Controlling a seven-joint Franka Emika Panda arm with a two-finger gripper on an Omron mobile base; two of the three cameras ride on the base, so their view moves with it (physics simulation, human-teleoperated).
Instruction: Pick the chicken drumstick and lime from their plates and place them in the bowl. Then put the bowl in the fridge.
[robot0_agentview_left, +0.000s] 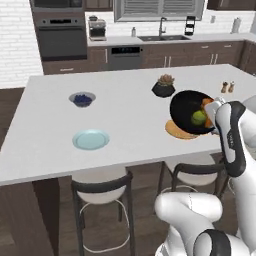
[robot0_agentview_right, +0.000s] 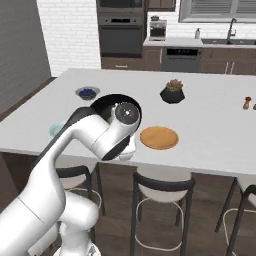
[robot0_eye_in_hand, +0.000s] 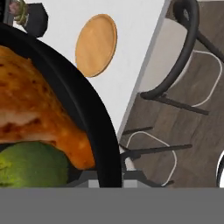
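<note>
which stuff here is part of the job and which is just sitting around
Part of the job:
- glossy black round bowl, lifted off the counter by the gripper
- golden-brown chicken drumstick inside the bowl
- dull-green lime inside the bowl
- flat tan wooden plate
- pale blue-green glossy plate

Just sitting around:
- small grey bowl of blueberries
- black pot with a succulent
- salt and pepper shakers
- bar stools

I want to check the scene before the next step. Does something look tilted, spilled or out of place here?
Only the black bowl stands out: it is off the counter and tipped, its opening facing sideways. The drumstick and lime remain inside; nothing has spilled. The pincer is shut on its rim.
</note>
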